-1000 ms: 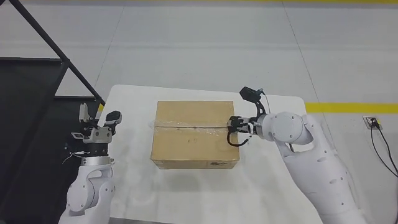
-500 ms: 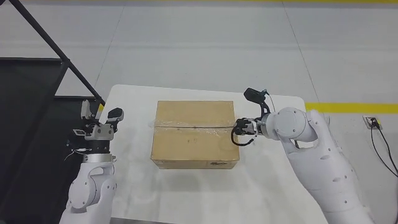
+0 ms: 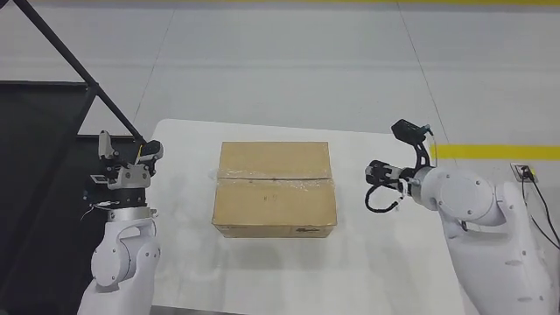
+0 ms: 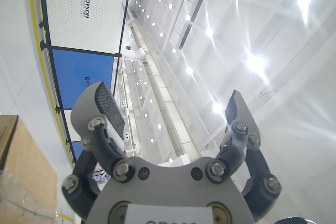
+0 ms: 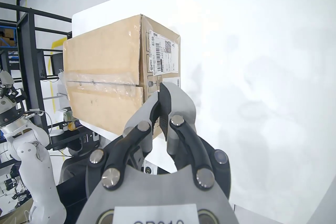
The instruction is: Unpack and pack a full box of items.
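A closed brown cardboard box stands in the middle of the white table, with clear tape along its top seam. In the right wrist view the box shows a shipping label on its end face. My right gripper hovers a short way right of the box, apart from it. Its fingers are shut and I see nothing between them. My left gripper is at the table's left edge, pointing upward, open and holding nothing. A corner of the box shows beside it.
A black metal frame stands left of the table, close to my left arm. Bare table surface lies around the box. A yellow floor line runs behind the right side of the table.
My right gripper has drawn back to the right from the box's right edge at the taped seam. The left gripper has shifted slightly left. The box has not moved.
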Available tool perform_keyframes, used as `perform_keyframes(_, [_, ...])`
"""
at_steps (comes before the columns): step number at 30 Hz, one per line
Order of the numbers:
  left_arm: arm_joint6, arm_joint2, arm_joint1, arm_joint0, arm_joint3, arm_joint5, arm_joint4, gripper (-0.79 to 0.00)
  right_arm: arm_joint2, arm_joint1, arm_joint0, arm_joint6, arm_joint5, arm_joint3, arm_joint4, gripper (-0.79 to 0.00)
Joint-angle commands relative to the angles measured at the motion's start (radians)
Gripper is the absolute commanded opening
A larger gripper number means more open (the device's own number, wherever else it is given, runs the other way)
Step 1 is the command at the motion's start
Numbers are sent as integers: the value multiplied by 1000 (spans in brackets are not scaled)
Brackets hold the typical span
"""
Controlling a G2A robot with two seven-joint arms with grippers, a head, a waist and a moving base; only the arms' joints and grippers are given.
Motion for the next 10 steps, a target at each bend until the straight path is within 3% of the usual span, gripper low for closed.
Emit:
perform_keyframes(1, [0, 0, 0, 0, 0, 0, 0, -1, 0, 0, 0, 0, 0, 0, 0, -573])
perform_keyframes(6, [0, 0, 0, 0, 0, 0, 0, -1, 0, 0, 0, 0, 0, 0, 0, -261])
perform_keyframes(10, [0, 0, 0, 0, 0, 0, 0, -1, 0, 0, 0, 0, 0, 0, 0, -97])
